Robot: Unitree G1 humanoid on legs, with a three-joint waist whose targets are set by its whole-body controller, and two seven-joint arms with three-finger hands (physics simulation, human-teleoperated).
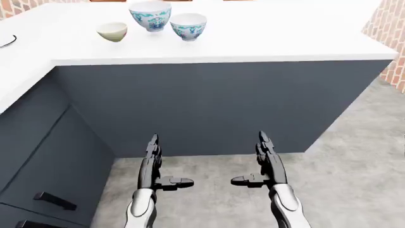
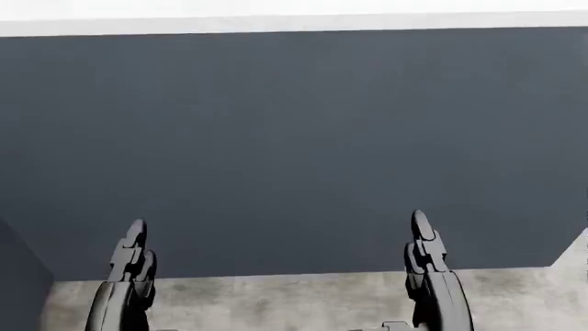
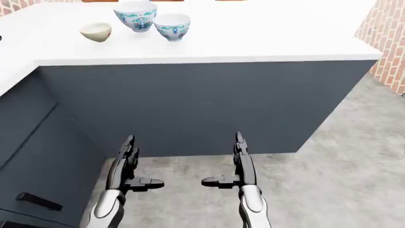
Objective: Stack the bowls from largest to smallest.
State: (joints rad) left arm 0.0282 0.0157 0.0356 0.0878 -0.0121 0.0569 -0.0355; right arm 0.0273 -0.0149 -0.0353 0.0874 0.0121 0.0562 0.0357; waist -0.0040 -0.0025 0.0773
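Three bowls stand on the white counter point(image 1: 266, 33) at the top left of the left-eye view. The largest, white with blue-green pattern point(image 1: 150, 15), stands between a smaller patterned bowl point(image 1: 188, 25) on its right and a small plain cream bowl point(image 1: 112, 32) on its left. All are upright and apart. My left hand point(image 1: 165, 166) and right hand point(image 1: 253, 164) hang low before the dark counter face, fingers straight, thumbs pointing inward, both open and empty, far below the bowls.
The dark grey counter face point(image 2: 294, 152) fills the head view. A cabinet run with a black handle point(image 1: 54, 201) stands at the left. Grey floor point(image 1: 354, 161) lies to the right, and a brick wall point(image 1: 387, 28) at the far right.
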